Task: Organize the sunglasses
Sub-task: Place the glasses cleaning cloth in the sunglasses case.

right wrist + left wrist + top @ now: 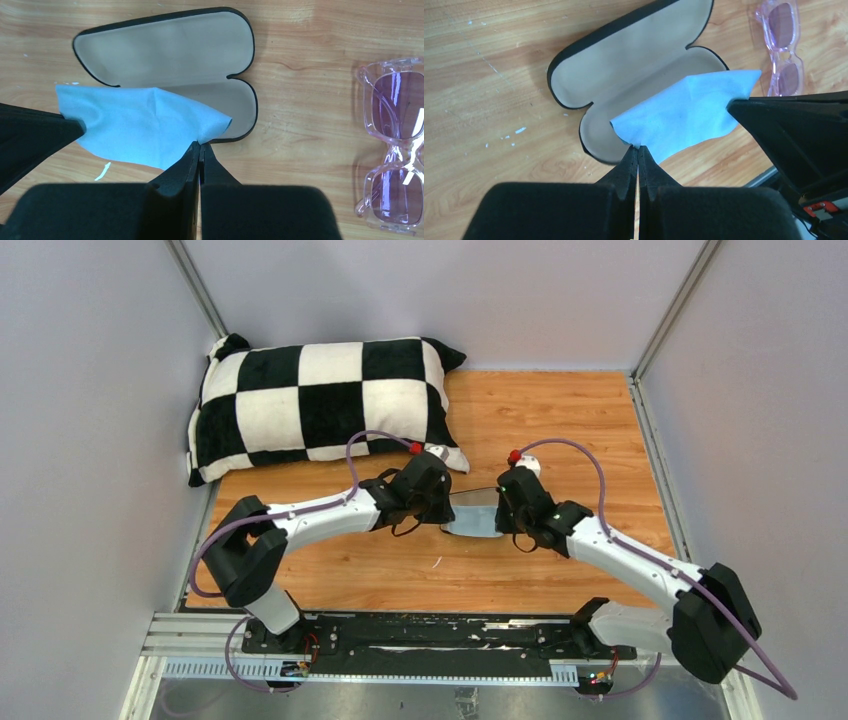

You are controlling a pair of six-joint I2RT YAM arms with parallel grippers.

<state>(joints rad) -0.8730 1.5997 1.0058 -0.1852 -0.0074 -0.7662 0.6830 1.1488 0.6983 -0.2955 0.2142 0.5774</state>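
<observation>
So both my arms bend inward and meet mid-table. My left gripper [638, 148] and right gripper [200, 146] each pinch a corner of the soft light blue square cloth [684, 117], held over the open black oblong case with smooth beige lining [165, 50]. The translucent pink-purple sunglasses [397, 150] lie on the wood-grain table [300, 50], near the case.

Mid-table: cloth [145, 127] spans between left gripper [638, 148] and right gripper [201, 145], one corner pinched in each, over the open case [165, 45]. Beside the case, not touching it: sunglasses [395, 145], flat on the table [560, 410]. Far-left corner: pillow [320, 405].
</observation>
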